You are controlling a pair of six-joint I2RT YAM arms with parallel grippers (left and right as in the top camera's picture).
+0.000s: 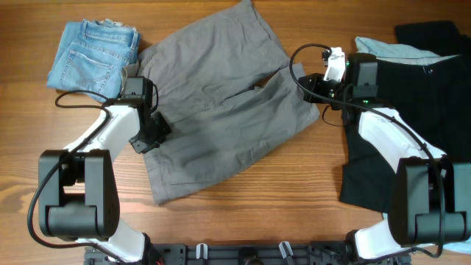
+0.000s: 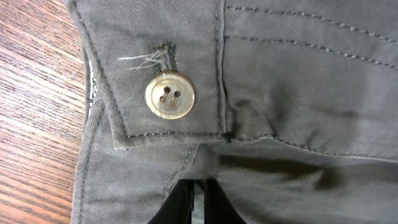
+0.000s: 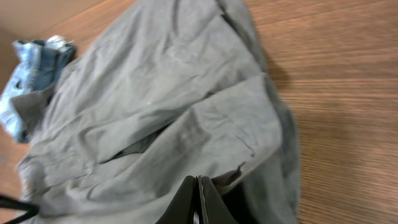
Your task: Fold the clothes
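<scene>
While flat on table [image 1: 294, 195], grey shorts [image 1: 221, 103].

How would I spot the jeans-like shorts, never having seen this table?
Look to the far-left corner of the wooden table, beyond the grey shorts. The folded denim shorts lie there, set apart by faded blue cloth and a stitched back pocket.

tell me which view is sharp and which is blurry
Left wrist is sharp, the button crisp; right wrist is soft throughout, shorts and denim smeared; overhead is clear and evenly lit, no glare on the table.
</scene>
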